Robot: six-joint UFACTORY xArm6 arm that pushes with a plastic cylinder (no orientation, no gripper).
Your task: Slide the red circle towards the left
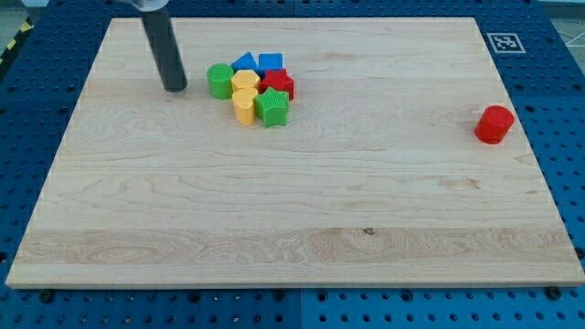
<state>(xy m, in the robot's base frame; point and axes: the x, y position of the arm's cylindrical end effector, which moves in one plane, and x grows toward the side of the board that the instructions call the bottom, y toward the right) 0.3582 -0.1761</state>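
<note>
Red circle (494, 124) alone at view's right, block cluster (250, 90) far left, my tip (175, 89) beside green circle (219, 81), no gripper fitted.

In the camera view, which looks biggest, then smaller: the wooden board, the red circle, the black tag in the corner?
1. wooden board, far the biggest.
2. red circle and black tag: look about alike, so I won't rank them.
</note>
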